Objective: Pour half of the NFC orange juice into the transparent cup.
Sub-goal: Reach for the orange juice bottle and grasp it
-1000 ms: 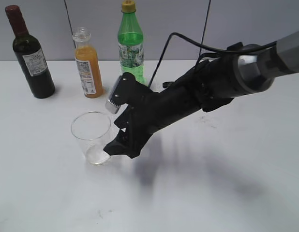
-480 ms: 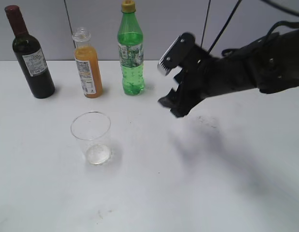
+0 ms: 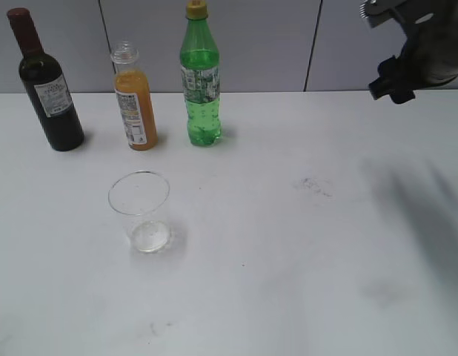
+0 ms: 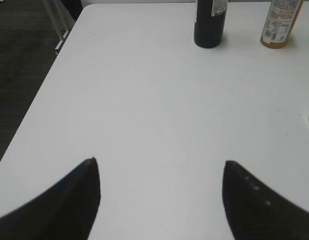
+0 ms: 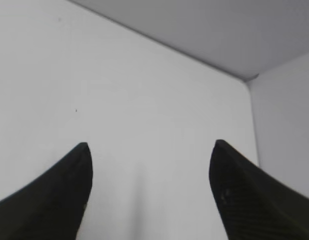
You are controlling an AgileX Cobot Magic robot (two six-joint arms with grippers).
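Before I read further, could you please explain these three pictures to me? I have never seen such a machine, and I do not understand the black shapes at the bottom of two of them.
The machine is a robot with two arms, each ending in a gripper with two fingers. One picture is taken from in front of the white table. The other two come from cameras on the wrists, so the black shapes are the gripper fingers seen from behind.

On the table stand a dark wine bottle, a small orange juice bottle without a cap, and a green soda bottle. In front of them is an empty transparent cup.

The left gripper is open over the bare table, with the wine and juice bottles ahead. The right gripper is also open; it is lifted at the upper right of the front view. Neither holds anything.
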